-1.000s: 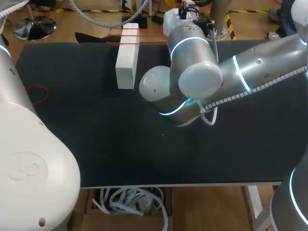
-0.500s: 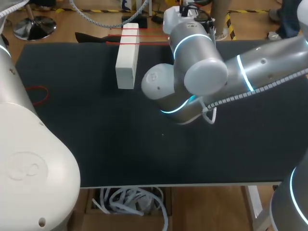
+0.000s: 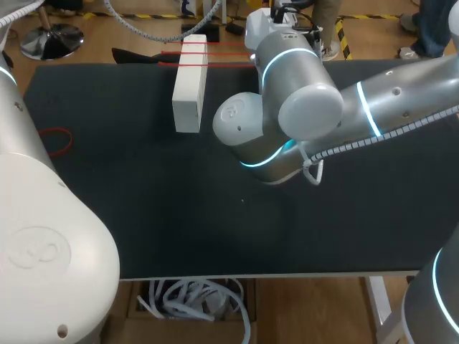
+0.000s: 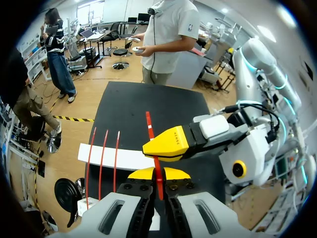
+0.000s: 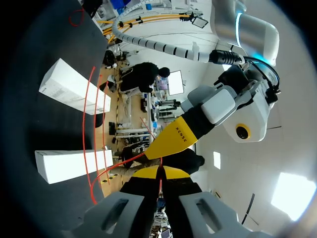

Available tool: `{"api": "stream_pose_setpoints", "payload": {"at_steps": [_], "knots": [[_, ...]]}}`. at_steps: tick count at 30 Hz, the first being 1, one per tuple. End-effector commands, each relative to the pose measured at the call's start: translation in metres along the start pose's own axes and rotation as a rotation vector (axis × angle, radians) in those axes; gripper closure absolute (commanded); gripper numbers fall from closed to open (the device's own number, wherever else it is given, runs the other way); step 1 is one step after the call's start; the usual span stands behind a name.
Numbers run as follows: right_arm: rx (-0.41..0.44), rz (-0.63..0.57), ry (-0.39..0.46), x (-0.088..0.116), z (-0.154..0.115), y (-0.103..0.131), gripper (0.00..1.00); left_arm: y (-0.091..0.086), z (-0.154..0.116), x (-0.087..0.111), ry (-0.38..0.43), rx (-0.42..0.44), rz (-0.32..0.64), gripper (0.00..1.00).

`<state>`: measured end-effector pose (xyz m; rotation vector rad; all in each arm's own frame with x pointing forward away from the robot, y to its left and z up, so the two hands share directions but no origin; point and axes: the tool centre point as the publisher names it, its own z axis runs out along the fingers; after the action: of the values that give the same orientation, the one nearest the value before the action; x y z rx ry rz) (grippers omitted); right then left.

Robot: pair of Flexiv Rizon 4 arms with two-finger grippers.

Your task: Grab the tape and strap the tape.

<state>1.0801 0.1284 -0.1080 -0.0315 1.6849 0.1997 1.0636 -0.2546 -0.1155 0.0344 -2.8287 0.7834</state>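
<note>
A long white box point(image 3: 188, 86) lies near the table's far edge, with red tape bands point(image 3: 193, 59) stretched across its far end. In the left wrist view the box point(image 4: 119, 158) carries three red bands point(image 4: 102, 158). My left gripper point(image 4: 158, 174) is shut on a red tape strand point(image 4: 151, 131) that rises ahead of it. My right gripper's yellow finger point(image 4: 168, 144) sits just ahead of it. My right gripper point(image 5: 159, 174) is shut on the red strand point(image 5: 119, 166), which runs off towards the box point(image 5: 69, 166). My right arm point(image 3: 301, 100) reaches to the far edge.
A loose red loop point(image 3: 54, 140) lies on the black table point(image 3: 179, 215) at its left side. A flat black object point(image 3: 136, 56) sits at the far edge, left of the box. My left arm's white body point(image 3: 43, 244) fills the near left corner.
My right arm has shifted slightly to the right and towards the far edge. The box and the red loop have stayed put.
</note>
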Motion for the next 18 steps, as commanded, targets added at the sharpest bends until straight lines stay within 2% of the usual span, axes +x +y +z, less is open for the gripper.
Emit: {"api": "stream_pose_setpoints", "payload": {"at_steps": [1, 5, 7, 8, 9, 18], "knots": [[0.0, 0.004, 0.023, -0.006, -0.003, -0.003, 0.66, -0.001, -0.001, 0.0, 0.001, -0.004, -0.001, 1.0], [0.008, 0.007, 0.033, -0.004, -0.006, -0.01, 0.52, -0.001, -0.001, 0.0, 0.001, -0.004, -0.001, 1.0], [0.008, 0.009, 0.037, -0.003, -0.007, -0.012, 0.4, -0.001, -0.001, 0.0, 0.001, -0.004, -0.001, 1.0], [0.007, 0.009, 0.039, -0.003, -0.008, -0.014, 0.53, -0.001, -0.001, 0.0, 0.001, -0.004, -0.001, 1.0], [0.004, 0.014, 0.042, -0.003, -0.009, -0.015, 0.56, -0.001, -0.001, 0.0, 0.001, -0.004, -0.001, 1.0], [-0.049, 0.046, 0.074, -0.006, -0.028, -0.024, 0.51, -0.001, -0.001, 0.0, 0.001, -0.004, -0.001, 1.0]]}}
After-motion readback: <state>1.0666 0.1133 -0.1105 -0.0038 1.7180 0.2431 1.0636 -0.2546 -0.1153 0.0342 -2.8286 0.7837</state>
